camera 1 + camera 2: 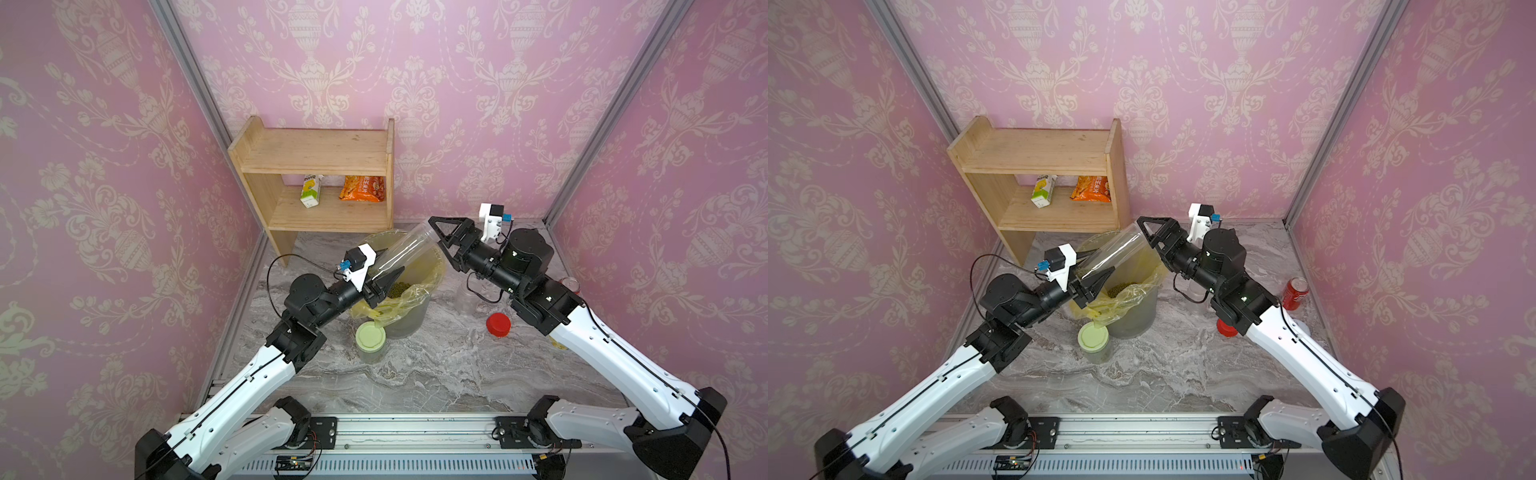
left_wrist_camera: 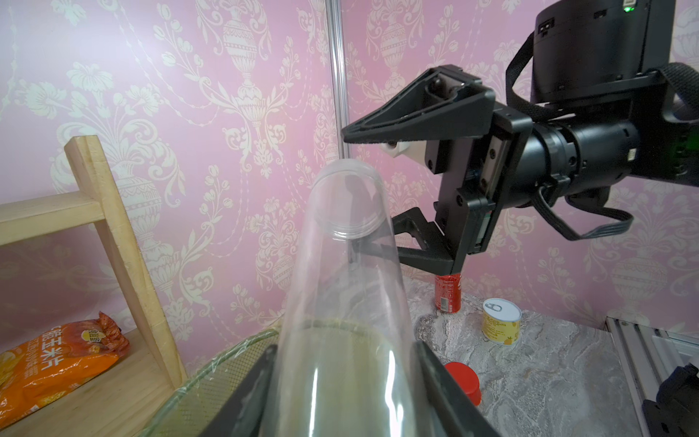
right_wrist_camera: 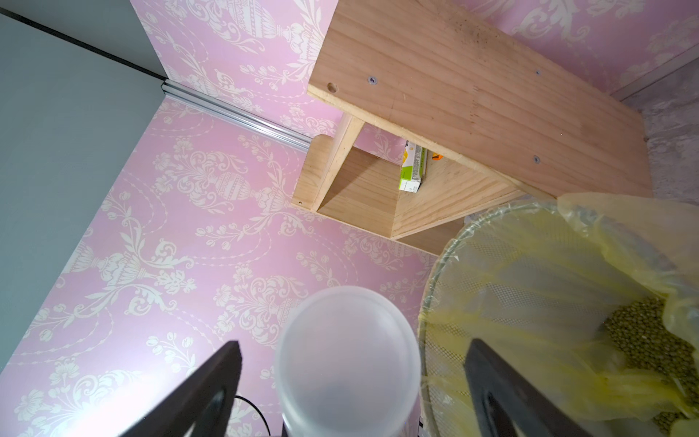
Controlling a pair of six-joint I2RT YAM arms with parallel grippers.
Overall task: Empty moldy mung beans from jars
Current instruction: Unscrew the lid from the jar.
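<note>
Overhead, three jars could be counted. One tall narrow clear plastic jar (image 1: 399,251) lay tilted in the air, clenched near its lower end by the left tool (image 1: 388,268), whose two black fingers pressed its sides. Its closed round base pointed up toward the right tool (image 1: 435,232), and its lower end hung over one round mesh bin lined with a yellow plastic bag (image 1: 411,320). The right tool was released: its two fingers stood apart, one on each side of the base, with gaps showing in the right wrist view, and it gripped nothing.

The mung beans (image 1: 401,289) lay as one dull green heap inside the bag at the bin's bottom.

The other two jars stood upright on the grey marbled surface (image 1: 415,374): one squat clear jar with a pale-green lid (image 1: 370,337) just beside the bin's front, and one open clear jar (image 1: 498,324), its red lid lying beside it, near the right arm, well apart from the bin.

One red soda can (image 2: 447,297) and one yellow tin with a silver pull-tab top (image 2: 501,321) stood near each other.

One two-tier wooden shelf (image 1: 316,166) filled the back corner, its lower board carrying one small green-and-white carton (image 1: 311,191) and one orange snack bag (image 1: 362,189).
</note>
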